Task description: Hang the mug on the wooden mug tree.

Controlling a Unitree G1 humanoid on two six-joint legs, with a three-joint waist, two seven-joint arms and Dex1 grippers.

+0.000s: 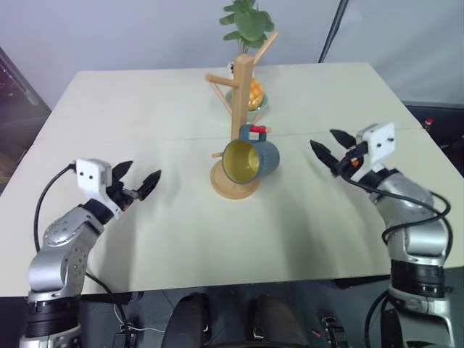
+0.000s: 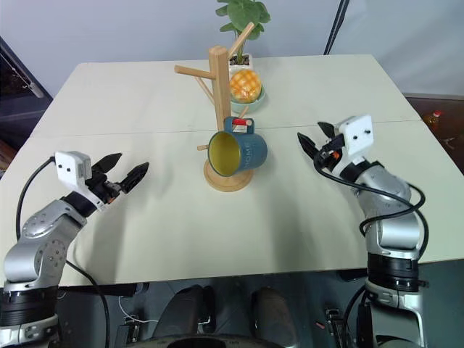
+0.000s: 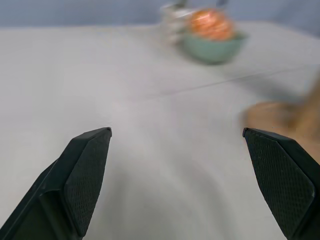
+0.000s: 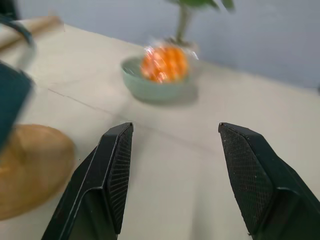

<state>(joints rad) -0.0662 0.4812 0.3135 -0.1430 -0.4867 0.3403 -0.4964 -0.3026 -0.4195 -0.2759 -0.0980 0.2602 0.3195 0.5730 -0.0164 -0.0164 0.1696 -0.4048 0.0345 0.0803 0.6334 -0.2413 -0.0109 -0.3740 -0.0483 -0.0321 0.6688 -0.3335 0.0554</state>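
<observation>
The left gripper hovers wide open above the worktop near its left edge. At mid-worktop the mug hangs by its handle on the red-tipped peg of the mug tree, mouth toward the front edge. The right gripper hovers part open near the right edge, holding nothing.

The word "HOME" appears on the mug.
</observation>
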